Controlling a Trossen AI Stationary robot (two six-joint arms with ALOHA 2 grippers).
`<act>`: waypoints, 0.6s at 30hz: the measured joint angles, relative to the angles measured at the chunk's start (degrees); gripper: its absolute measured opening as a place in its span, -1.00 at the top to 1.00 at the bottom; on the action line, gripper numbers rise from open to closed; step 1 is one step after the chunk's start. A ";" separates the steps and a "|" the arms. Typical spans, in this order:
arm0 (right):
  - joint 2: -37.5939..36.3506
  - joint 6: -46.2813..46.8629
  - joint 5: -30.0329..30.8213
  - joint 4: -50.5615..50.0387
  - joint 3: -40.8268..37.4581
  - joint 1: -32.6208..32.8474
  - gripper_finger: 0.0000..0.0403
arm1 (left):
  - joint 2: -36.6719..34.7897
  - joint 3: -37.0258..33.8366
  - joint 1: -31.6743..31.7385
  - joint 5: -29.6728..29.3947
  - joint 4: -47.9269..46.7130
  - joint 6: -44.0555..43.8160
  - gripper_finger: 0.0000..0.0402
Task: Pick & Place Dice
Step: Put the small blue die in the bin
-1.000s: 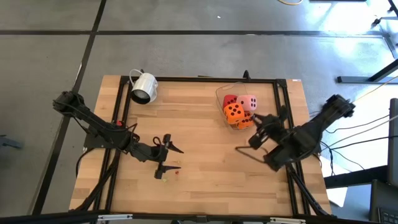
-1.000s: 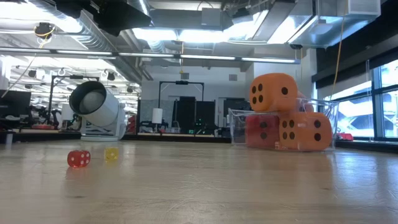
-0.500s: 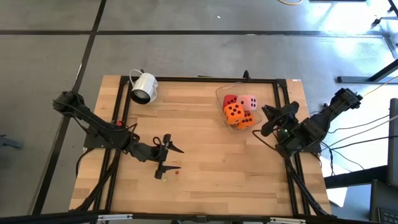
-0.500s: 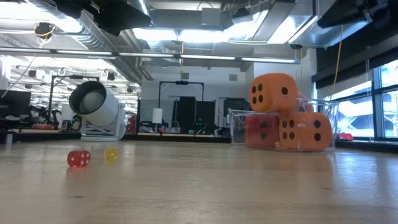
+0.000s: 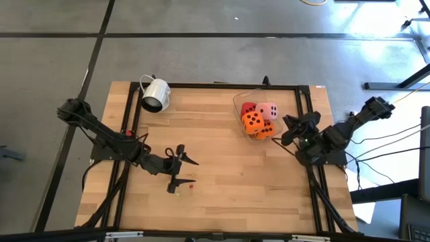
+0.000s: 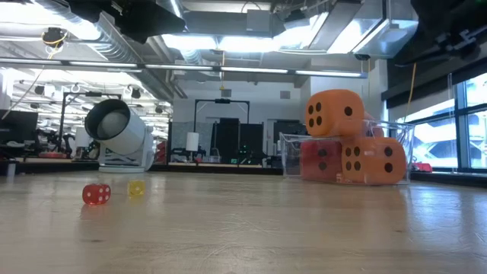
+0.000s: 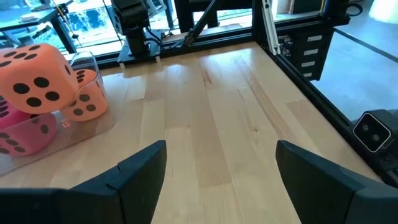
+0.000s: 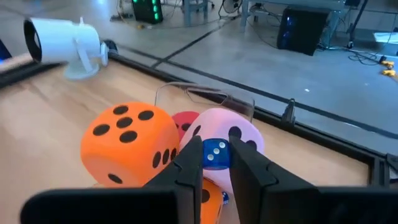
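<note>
All four dice sit heaped in the clear tub point(image 5: 247, 101), the upper orange die point(image 5: 252, 121) on top, the pink die point(image 5: 269, 111) and red die point(image 5: 248, 107) behind it, the lower orange die point(image 5: 265, 132) beneath. Just beside the tub, the right claw point(image 8: 217, 163) pinches a tiny blue die point(image 8: 216, 154), probably to drop it in. Well apart from the tub, the left claw point(image 7: 221, 168) gapes wide, holding nothing. No legible writing shows.

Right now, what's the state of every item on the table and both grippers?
Lamp: standing on its base.
Clear container: upright, holds four soft dice.
Top orange die: stacked on the others.
Lower orange die, red die, pink die: inside the container.
Tiny red die, tiny yellow die: loose on the table.
Left gripper: open, empty.
Right gripper: shut on tiny blue die.
</note>
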 joint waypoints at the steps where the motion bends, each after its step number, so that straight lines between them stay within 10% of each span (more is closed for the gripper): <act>1: -0.14 -2.27 -0.52 1.15 0.00 -0.54 0.72 | 0.00 0.00 0.00 0.00 0.04 0.00 -0.47; 18: -2.92 -18.37 -6.97 9.19 -0.42 -11.49 0.72 | 0.00 0.00 0.00 0.01 0.21 0.17 -0.47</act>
